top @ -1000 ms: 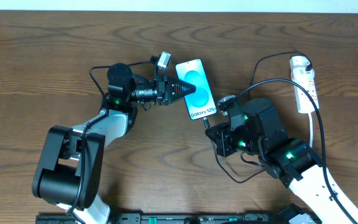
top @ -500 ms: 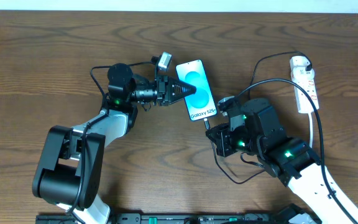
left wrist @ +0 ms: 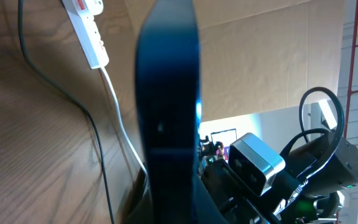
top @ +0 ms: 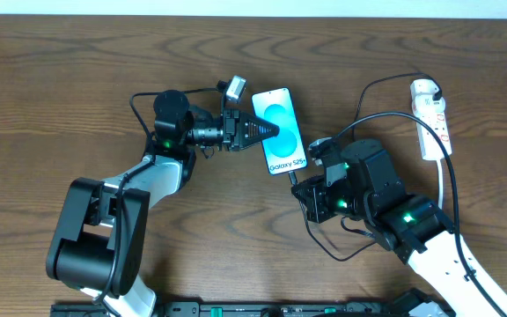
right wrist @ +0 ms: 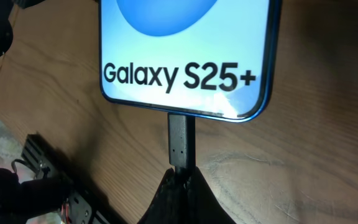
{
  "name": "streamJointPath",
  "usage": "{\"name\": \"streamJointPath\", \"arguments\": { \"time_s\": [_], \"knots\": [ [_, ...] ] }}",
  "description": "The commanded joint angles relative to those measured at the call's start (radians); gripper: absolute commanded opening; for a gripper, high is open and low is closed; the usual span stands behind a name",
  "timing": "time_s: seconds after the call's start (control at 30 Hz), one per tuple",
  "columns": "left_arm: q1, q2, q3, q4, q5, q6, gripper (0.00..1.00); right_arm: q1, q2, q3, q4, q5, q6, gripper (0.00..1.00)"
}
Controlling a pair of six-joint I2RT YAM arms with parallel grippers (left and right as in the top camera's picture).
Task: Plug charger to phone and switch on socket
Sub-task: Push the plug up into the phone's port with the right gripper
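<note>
Over the last second the left pincer (top: 269, 130) has shifted the slim blue-screened phone (top: 287, 150) slightly. The phone's bottom edge now meets the thin black charger's connector tip (right wrist: 180, 140), so the plugging looks just about done. Both pincers are clamped tight, the left on the phone's edge and the right pincer (right wrist: 180, 183) on the connector just ahead of its fingertips. The white power-strip socket (top: 432, 119) lies untouched on the wooden surface (top: 60, 88), well beyond the right pincer.

Left wrist view: phone (left wrist: 166, 112) shows only as a dark, blurred band; socket (left wrist: 89, 28) cut off by the top edge. Right wrist view: phone's upper part out of frame, charger (right wrist: 181, 140) connector tip hidden at the phone's lower edge. Overhead: socket switch position too small to tell.
</note>
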Motion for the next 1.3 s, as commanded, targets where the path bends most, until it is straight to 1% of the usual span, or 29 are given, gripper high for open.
{"name": "streamJointPath", "arguments": {
  "time_s": [0.0,0.2,0.5,0.6,1.27],
  "knots": [
    [-0.002,-0.007,0.024,0.012,0.005,0.044,0.08,0.008,0.002,0.005,0.002,-0.019,0.010,0.01],
    [-0.002,-0.007,0.024,0.012,-0.047,0.047,0.07,0.008,0.002,0.005,-0.016,-0.026,0.010,0.01],
    [-0.002,-0.007,0.022,0.012,-0.078,0.056,0.08,0.008,0.002,0.005,-0.019,-0.017,0.010,0.01],
    [-0.002,-0.007,0.021,0.012,-0.077,0.073,0.07,0.008,0.002,0.005,-0.016,-0.006,0.010,0.01],
    [-0.002,-0.007,0.019,0.012,-0.062,0.065,0.07,0.008,0.002,0.005,0.002,0.031,0.010,0.01]
  ]
}}
